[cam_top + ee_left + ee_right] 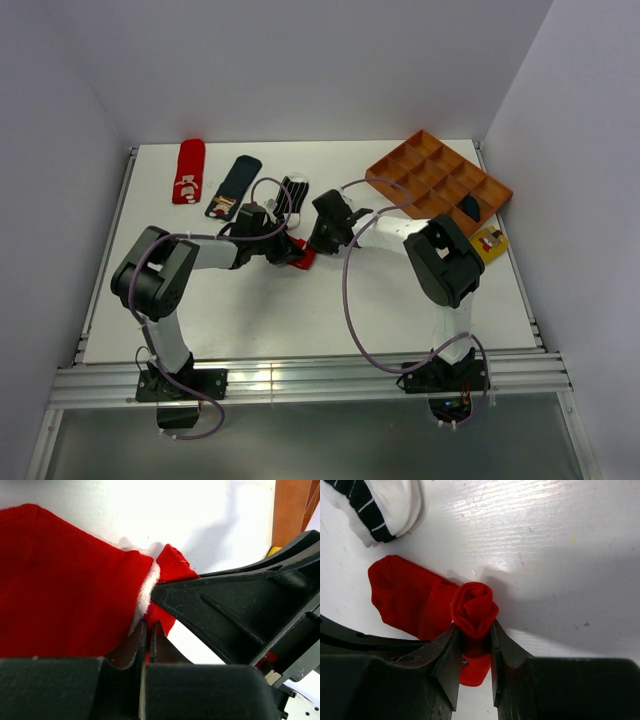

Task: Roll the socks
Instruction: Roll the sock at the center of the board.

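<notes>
Red sock [405,595] half rolled: right end effector [475,630] clamped its roll, left end effector [149,630] pinched its edge. We saw striped sock [293,190], navy sock [232,186] unrolled.

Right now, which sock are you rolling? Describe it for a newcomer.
Start at the white table's middle, where the left claw and right claw meet. Pinched between them lies the red sock. Unlike the flat red sock at back left, it is half rolled.
</notes>
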You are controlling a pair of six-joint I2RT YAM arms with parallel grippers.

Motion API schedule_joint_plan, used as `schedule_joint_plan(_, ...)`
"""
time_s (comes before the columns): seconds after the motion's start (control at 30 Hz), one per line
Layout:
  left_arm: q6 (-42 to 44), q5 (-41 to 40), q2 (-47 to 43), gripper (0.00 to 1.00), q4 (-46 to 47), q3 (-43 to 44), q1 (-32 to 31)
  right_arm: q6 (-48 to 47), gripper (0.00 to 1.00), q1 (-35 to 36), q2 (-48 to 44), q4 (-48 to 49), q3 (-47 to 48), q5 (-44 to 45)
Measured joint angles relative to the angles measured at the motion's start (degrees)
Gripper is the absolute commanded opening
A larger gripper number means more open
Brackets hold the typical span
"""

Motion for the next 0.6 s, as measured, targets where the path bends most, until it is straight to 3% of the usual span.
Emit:
schedule_joint_plan(0.03,0.2,-0.3,-0.2,0.08,-0.2,0.0,-0.1,0.0,0.0,0.0,0.2,-0.6,0.5,0.1)
schedule_joint_plan(0.2,2.8,-5.0,-2.7,0.32,-2.1,-0.4,-1.4,-0.5,0.0,0.1,1.5,-3.4,3.1,0.2)
schedule_joint_plan(0.23,3.7,-7.0,-3.7,0.41,-2.9,-0.7,-2.0,-0.6,0.0,0.1,1.7,-3.9,3.5,0.2)
schedule_joint_plan(0.33,6.8,-14.8,-7.8,0.52,-5.5,-2.4,-4.9,-0.9,0.0,0.1,2.2,-5.1,4.5,0.1)
schedule_joint_plan(0.6,16.0,-38.4,-19.1,0.55,-5.2,-6.5,-19.7,-1.7,0.0,0.1,2.8,-6.8,5.9,-0.1)
